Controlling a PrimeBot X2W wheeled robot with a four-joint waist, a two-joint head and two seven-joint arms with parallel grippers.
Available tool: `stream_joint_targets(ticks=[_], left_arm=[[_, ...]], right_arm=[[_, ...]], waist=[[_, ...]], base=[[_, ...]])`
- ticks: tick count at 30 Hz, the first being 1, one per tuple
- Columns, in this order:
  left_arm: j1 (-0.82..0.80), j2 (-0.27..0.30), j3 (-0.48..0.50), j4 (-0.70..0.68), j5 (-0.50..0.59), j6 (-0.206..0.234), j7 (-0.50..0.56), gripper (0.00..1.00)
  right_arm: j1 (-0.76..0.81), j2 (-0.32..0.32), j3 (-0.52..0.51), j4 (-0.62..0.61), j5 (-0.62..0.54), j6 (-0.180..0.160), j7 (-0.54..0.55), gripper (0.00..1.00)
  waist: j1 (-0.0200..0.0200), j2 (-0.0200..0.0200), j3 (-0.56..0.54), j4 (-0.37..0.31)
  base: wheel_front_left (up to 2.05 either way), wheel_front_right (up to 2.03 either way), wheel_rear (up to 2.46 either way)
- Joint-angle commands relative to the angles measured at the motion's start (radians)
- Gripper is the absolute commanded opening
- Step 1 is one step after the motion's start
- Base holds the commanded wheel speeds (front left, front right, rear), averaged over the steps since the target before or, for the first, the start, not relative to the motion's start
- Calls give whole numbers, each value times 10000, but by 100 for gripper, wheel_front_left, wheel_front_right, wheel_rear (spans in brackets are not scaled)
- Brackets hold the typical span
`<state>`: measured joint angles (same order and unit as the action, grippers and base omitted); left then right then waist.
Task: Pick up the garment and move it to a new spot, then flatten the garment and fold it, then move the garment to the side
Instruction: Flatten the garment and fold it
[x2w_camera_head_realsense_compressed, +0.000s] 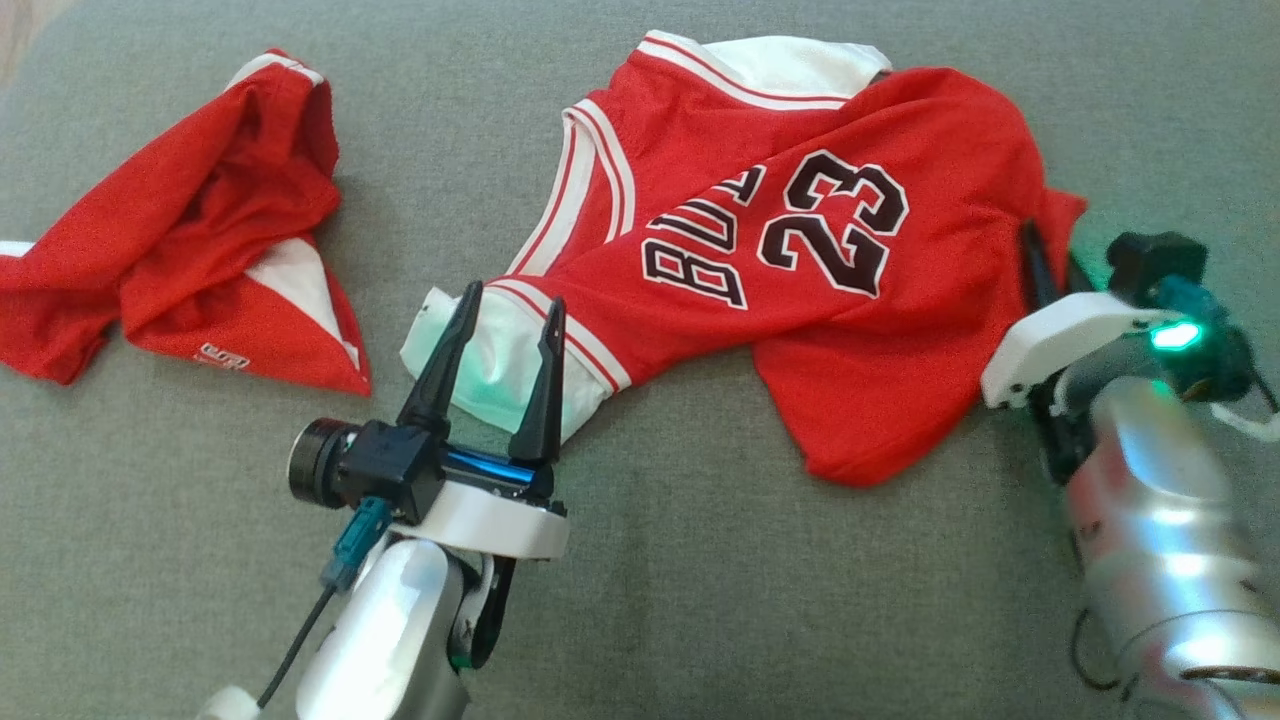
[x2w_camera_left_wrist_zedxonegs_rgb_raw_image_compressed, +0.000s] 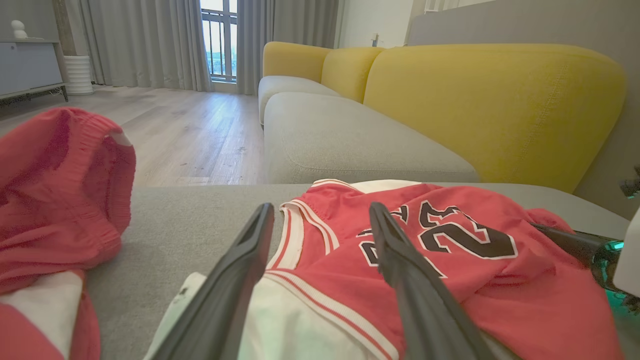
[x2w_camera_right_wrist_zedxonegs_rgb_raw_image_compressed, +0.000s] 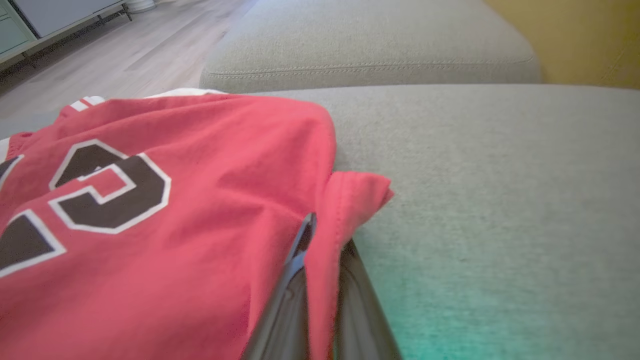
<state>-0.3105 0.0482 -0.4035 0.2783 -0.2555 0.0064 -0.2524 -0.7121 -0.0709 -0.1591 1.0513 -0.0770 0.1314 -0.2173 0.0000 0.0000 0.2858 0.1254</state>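
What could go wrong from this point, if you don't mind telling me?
The right claw pinches only a thin fold at a corner of the jersey, so it may slip out when lifted. The left claw stands open over its white-trimmed edge; lifting now would hang the jersey from one side and bunch it.

From here I see a grey sofa seat (x2w_camera_left_wrist_zedxonegs_rgb_raw_image_compressed: 350, 145) with yellow back cushions (x2w_camera_left_wrist_zedxonegs_rgb_raw_image_compressed: 495, 105) and a white wall (x2w_camera_left_wrist_zedxonegs_rgb_raw_image_compressed: 380, 20) behind, pale wood floor (x2w_camera_left_wrist_zedxonegs_rgb_raw_image_compressed: 190, 125) alongside. Grey curtains (x2w_camera_left_wrist_zedxonegs_rgb_raw_image_compressed: 145, 42) flank a glazed door (x2w_camera_left_wrist_zedxonegs_rgb_raw_image_compressed: 218, 40) letting daylight in; a grey cabinet (x2w_camera_left_wrist_zedxonegs_rgb_raw_image_compressed: 27, 67) stands further along.
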Motion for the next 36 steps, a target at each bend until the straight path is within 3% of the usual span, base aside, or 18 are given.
stream_joint_targets(ticks=[1,9,19,20,21,27,36], left_arm=[[-106,22,376,-380,-29,89,-93,100],[-252,21,199,-717,-222,164,-93,100],[-512,21,-49,-814,-547,276,-93,100],[-531,21,-59,-820,-567,288,-93,100],[-547,21,-66,-824,-581,299,-93,100],[-544,20,42,-752,-585,346,-93,100],[-156,20,419,-644,-388,285,-93,100]], right_arm=[[-405,-56,95,-378,-203,-7,-114,0],[-1299,-1635,-347,-1356,-1571,-7,756,0],[-2670,-2985,552,-1360,-2245,-7,1746,0],[-2809,-3020,674,-1278,-2229,-7,1727,27],[-2933,-3065,757,-1198,-2213,-7,1690,100],[-3078,-2908,738,-1037,-2111,-7,1030,100],[-1451,-1551,83,-1971,-1138,-7,-270,100]], waist=[[0,0,-19,-25],[0,0,227,260],[0,0,748,846],[0,0,781,879],[0,0,803,896],[0,0,578,678],[0,0,-405,-230]], base=[[0,0,0],[0,0,0],[0,0,0],[0,0,0],[0,0,0],[0,0,0],[0,0,0]])
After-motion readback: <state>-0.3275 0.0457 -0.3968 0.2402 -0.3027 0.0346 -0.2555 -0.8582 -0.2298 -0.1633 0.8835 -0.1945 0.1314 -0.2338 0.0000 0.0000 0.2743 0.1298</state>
